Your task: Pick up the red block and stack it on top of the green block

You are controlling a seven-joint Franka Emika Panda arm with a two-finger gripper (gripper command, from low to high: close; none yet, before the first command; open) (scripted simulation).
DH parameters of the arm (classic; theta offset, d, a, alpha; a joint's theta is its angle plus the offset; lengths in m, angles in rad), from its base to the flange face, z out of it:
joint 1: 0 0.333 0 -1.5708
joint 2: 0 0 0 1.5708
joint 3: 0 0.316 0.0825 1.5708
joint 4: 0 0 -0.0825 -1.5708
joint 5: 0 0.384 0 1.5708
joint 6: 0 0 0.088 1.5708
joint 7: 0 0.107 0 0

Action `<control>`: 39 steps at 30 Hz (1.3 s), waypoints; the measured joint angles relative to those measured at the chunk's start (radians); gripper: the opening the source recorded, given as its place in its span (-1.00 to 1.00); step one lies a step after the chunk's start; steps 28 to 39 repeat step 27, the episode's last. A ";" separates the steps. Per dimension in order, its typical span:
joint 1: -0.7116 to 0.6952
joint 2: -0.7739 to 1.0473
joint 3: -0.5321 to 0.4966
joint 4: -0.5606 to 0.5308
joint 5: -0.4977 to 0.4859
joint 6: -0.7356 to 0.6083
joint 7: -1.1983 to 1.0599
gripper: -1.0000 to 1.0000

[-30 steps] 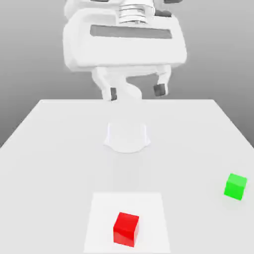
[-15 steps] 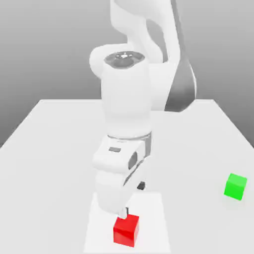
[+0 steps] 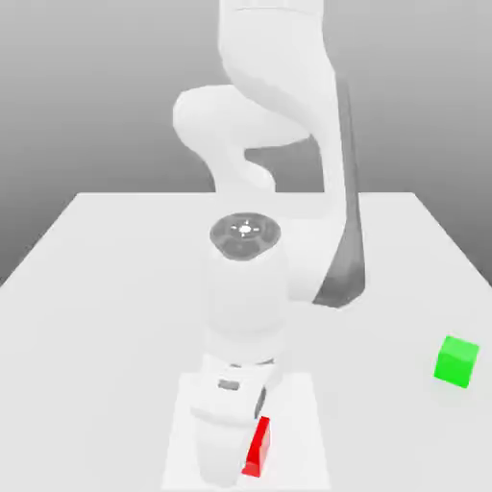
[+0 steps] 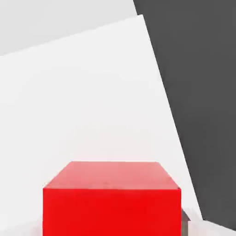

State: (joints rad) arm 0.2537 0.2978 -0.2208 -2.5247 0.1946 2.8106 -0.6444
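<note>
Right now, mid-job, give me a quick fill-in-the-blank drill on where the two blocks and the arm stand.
1. In the exterior view, the arm's hand partly hides the ____ block.
2. The green block sits toward the exterior view's ____ side of the table.
3. The red block rests on a brighter ____ patch of the table.
4. The green block stands ____ from the red one.

Missing words: red; right; white; apart
</note>
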 joint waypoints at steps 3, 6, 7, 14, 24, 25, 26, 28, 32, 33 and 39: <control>0.026 -0.102 -0.038 -0.018 -0.070 -0.082 0.052 -1.00; 0.095 -0.149 0.014 -0.033 -0.106 -0.114 0.096 -1.00; 0.122 -0.160 0.038 -0.038 -0.115 -0.121 0.109 -1.00; 0.371 -0.232 0.204 -0.070 -0.165 -0.159 0.196 -1.00; 0.553 -0.114 0.265 -0.086 -0.217 -0.018 0.271 1.00; 0.553 -0.114 0.265 -0.086 -0.217 -0.018 0.271 1.00; 0.553 -0.114 0.265 -0.086 -0.217 -0.018 0.271 1.00; 0.553 -0.114 0.265 -0.086 -0.217 -0.018 0.271 1.00; 0.553 -0.114 0.265 -0.086 -0.217 -0.018 0.271 1.00; 0.553 -0.114 0.265 -0.086 -0.217 -0.018 0.271 1.00; 0.553 -0.114 0.265 -0.086 -0.217 -0.018 0.271 1.00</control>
